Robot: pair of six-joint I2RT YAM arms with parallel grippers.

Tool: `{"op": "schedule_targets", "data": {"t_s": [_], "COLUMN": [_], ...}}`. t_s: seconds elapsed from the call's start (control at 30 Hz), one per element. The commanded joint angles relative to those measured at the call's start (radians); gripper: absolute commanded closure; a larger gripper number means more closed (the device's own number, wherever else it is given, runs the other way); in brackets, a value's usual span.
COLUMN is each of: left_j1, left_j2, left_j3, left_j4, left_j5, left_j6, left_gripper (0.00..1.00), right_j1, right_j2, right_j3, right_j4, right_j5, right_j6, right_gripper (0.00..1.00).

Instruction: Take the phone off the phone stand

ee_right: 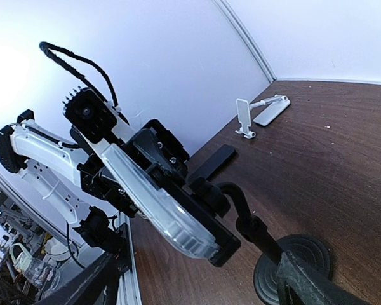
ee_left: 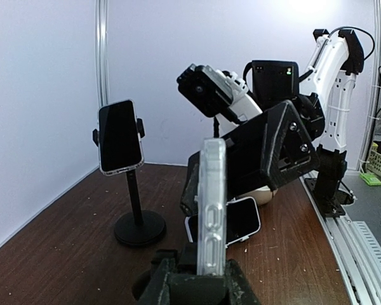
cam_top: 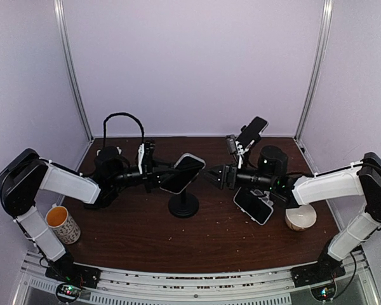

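Clear-cased phone [cam_top: 182, 173] on black stand [cam_top: 183, 204], long axis arm to arm, left fingers [ee_left: 168, 283] clamping it, right fingers [ee_right: 311, 283] spread, empty.

Phone [cam_top: 182, 173] on the stand [cam_top: 183, 204] (centre), mug [cam_top: 63, 224] far left, bowl [cam_top: 300, 218] right.

Phone [cam_top: 182, 173] on stand [cam_top: 183, 204] hemmed between left claw [cam_top: 157, 175] and right claw [cam_top: 209, 176], second phone [cam_top: 254, 205] flat to right, near side open

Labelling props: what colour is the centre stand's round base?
The base is black; clearest in the top view.
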Motion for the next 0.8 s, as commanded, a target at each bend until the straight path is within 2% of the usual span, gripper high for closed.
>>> {"op": "schedule_targets", "data": {"t_s": [0.0, 0.13, 0.2, 0.3, 0.37, 0.77], "left_j1": [-0.012, -0.012, -0.012, -0.012, -0.012, -0.012], "left_j2": [0.079, 0.084, 0.077, 0.074, 0.075, -0.019], "left_j3": [-0.050, -0.052, -0.051, -0.042, -0.044, -0.072], "left_j4": [-0.174, -0.177, -0.193, -0.228, -0.232, -0.331], "left_j5": [0.041, 0.036, 0.024, 0.019, 0.018, -0.065], "left_j6": [-0.082, -0.086, -0.085, -0.073, -0.071, -0.051], "left_gripper": [1.00, 1.00, 0.97, 0.94, 0.91, 0.62], "right_j1": [0.017, 0.026, 0.029, 0.032, 0.033, 0.031], "right_j2": [0.048, 0.080, 0.089, 0.105, 0.119, 0.105], "right_j3": [0.057, 0.101, 0.110, 0.132, 0.148, 0.171], "right_j4": [0.082, 0.053, 0.054, 0.051, 0.053, -0.032], "right_j5": [-0.073, -0.089, -0.098, -0.123, -0.137, -0.172], "right_j6": [-0.012, -0.018, -0.020, -0.014, -0.001, -0.027], "right_gripper": [0.15, 0.25, 0.31, 0.45, 0.49, 0.75]}}
